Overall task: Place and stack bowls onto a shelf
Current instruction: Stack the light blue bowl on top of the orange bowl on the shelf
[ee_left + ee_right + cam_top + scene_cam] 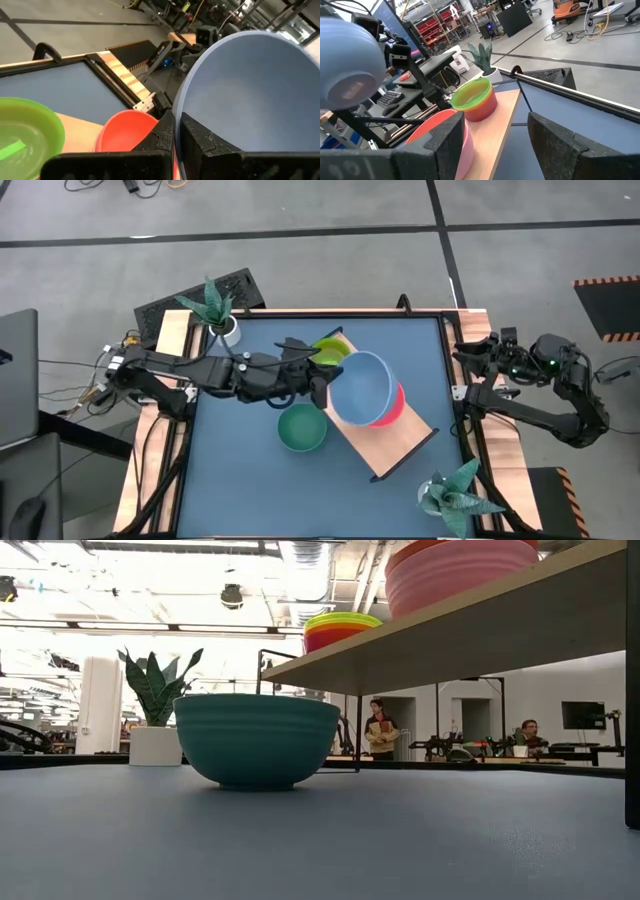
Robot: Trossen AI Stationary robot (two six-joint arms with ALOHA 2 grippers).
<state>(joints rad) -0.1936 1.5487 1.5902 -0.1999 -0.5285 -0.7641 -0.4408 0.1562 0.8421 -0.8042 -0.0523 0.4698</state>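
Gripping smooth round blue bowl point(362, 387)

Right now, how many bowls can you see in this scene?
At least 5: a blue bowl held by the left gripper over a pink bowl on the shelf, a yellow-green bowl stacked on a red one, and a teal bowl on the table. Nested ones may be hidden.

We see a potted plant in a white pot point(228, 328) at the table's point(250, 480) far left corner, another plant point(455, 498) at its near right corner, and two people point(381, 728) beyond.
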